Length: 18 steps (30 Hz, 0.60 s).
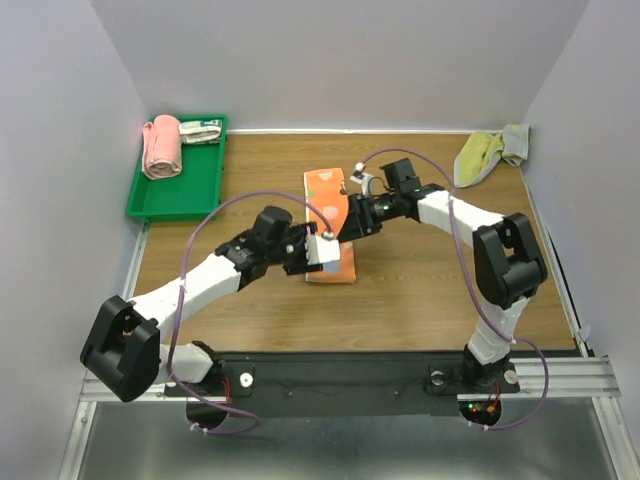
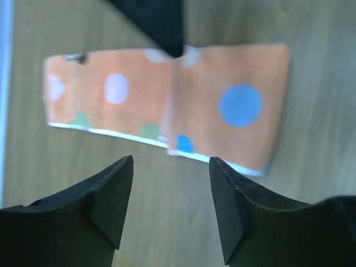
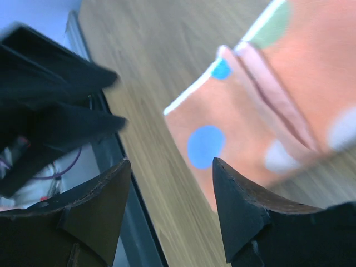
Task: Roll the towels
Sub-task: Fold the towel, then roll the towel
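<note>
Orange towel (image 1: 325, 192): folded into a long strip with blue, white and green dots and a pale edge, lying flat mid-table (image 1: 420, 290). Yellow-green towel (image 1: 485, 152): crumpled, far right corner.

Left gripper (image 2: 171, 161), right gripper (image 3: 171, 161): fingers apart, empty, over the strip.

From overhead, both grippers hide the strip's middle. Wrist views blurred.

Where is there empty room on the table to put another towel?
Bare wooden table lies between the orange dotted cloth towel and the right arm's base, and between the green plastic tray and that towel. It is crowded in the middle, where the left hand and right hand hover over the towel.
</note>
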Motion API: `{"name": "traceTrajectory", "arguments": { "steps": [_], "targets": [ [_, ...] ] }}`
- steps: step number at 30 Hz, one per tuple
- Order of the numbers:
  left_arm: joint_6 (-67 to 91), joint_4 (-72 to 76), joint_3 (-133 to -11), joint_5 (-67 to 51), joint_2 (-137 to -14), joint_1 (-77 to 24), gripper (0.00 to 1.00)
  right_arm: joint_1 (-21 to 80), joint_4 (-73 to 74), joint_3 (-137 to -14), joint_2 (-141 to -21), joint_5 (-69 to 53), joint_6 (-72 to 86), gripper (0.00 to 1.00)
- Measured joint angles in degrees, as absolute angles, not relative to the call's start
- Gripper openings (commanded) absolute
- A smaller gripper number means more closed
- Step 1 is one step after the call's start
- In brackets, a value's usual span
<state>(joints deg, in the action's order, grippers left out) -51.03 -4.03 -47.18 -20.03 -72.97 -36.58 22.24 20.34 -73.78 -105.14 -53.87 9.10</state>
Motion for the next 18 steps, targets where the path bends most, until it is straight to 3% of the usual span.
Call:
{"name": "traceTrajectory", "arguments": {
  "steps": [11,18],
  "targets": [
    [-57.9,1.8,-32.2,-11.7,-71.5,-50.3,0.7,27.7,15.3,-74.0,-120.4,-56.4,14.2,0.61],
    [-59.0,9.5,-32.2,-9.0,-77.0,-50.7,0.58,27.4,13.2,-72.9,-120.6,-57.4,14.6,0.6]
  ]
}}
